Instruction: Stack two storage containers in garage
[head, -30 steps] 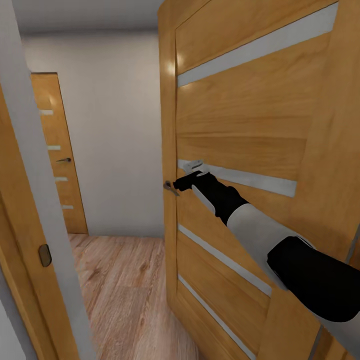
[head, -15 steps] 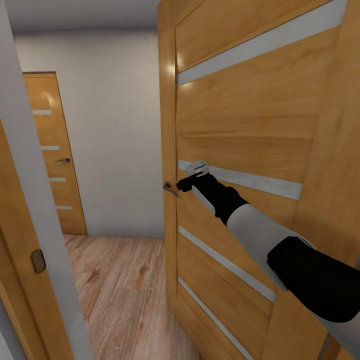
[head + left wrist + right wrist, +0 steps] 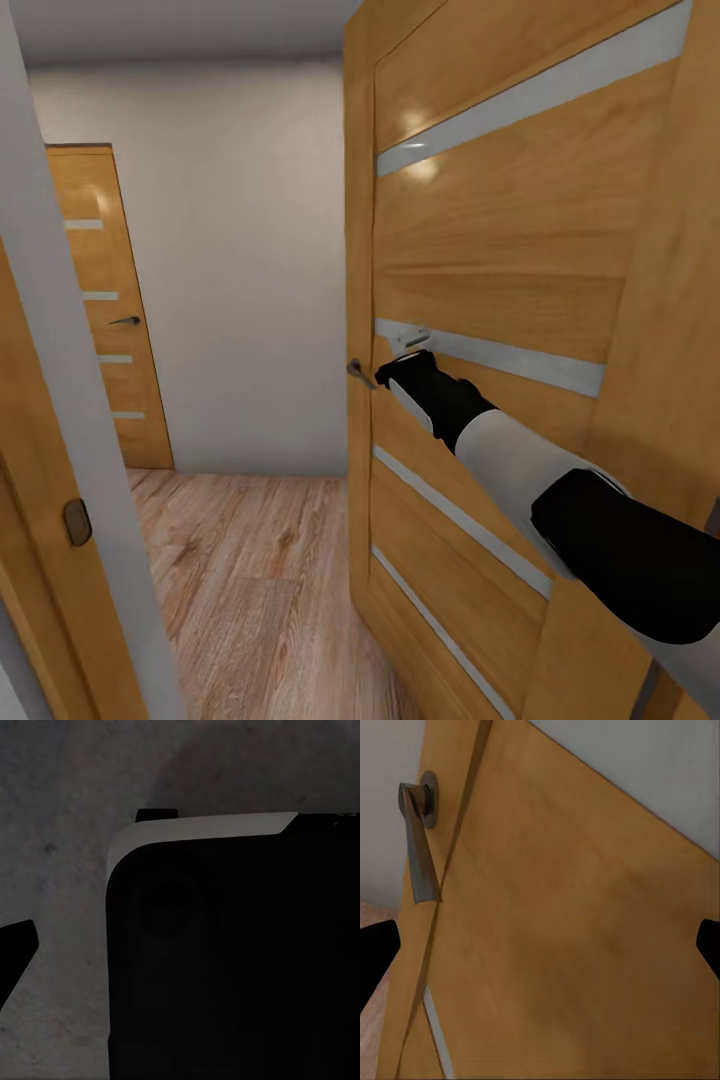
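Observation:
My right arm reaches forward to a wooden door with pale glass strips. My right gripper rests against the door's face just beside its metal lever handle. In the right wrist view the door panel is very close, the handle hangs off to one side, and the black fingertips stand wide apart at the picture's edges, so the gripper is open with nothing held. The left wrist view is dark: one black fingertip shows beside a black robot part.
The door stands partly open onto a small hallway with light wood plank flooring and a pale wall. A second, shut wooden door stands at the far left. The door frame with its latch plate is close at my left.
The door has swung further open, its edge moving to the right, and my right gripper has moved right with it. The view also shifted slightly early on.

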Controlling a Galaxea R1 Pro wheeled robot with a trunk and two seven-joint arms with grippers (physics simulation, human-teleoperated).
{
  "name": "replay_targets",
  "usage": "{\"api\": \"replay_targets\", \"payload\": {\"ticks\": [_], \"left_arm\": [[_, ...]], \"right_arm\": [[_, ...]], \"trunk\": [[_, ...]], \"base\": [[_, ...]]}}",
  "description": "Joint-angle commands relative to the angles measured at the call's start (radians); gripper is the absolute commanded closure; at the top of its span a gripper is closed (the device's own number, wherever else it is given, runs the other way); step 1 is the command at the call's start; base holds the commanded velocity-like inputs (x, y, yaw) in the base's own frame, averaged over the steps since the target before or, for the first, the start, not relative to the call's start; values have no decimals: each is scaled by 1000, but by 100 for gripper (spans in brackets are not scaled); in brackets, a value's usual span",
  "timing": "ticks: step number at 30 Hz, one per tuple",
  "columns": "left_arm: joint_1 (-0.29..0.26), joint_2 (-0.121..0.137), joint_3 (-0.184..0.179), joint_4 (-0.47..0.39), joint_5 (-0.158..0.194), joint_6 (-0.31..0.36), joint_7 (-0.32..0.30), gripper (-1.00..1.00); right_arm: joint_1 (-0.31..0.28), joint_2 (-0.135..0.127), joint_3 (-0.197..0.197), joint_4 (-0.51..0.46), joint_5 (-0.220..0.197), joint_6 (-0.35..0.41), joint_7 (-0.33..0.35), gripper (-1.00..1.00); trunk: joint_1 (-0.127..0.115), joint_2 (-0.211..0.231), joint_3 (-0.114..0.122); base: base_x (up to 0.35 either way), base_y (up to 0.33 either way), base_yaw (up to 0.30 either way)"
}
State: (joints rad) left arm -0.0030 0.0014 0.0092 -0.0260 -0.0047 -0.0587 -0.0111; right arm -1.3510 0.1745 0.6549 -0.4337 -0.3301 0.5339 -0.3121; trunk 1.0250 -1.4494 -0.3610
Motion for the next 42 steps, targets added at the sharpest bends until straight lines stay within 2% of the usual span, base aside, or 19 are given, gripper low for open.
{"api": "replay_targets", "payload": {"ticks": [1,5,10,24,31,37,39,42], "left_arm": [[0,0,1,-1,-1,-3,-1,-100],[0,0,1,-1,-1,-3,-1,-100],[0,0,1,0,0,-3,-1,-100],[0,0,2,-1,0,-3,-1,-100],[0,0,2,-1,0,-3,-1,-100],[0,0,2,0,0,-3,0,-100],[0,-1,2,0,2,-3,0,-100],[0,-1,2,0,1,-3,-1,-100]], "right_arm": [[-3,0,5,53,2,6,-13,-100],[-10,0,4,73,2,6,-13,-100],[-49,0,2,132,2,-10,-13,-100],[-101,0,-4,177,-2,-19,-15,-100],[-101,0,-4,145,-2,-18,-13,-100],[-98,0,-8,14,-7,-11,2,-100],[-98,0,-9,0,-8,-11,22,-100],[-97,0,-9,-10,-9,-6,98,-100]], "trunk": [[0,-1,-1],[0,-1,-1],[0,-1,-1],[0,-1,-1],[0,-1,-1],[0,-1,-1],[0,-1,-1],[0,-1,-1]], "base": [[0,0,0],[0,0,0],[0,0,0],[0,0,0],[0,0,0],[0,0,0],[0,0,0],[100,0,0]]}}
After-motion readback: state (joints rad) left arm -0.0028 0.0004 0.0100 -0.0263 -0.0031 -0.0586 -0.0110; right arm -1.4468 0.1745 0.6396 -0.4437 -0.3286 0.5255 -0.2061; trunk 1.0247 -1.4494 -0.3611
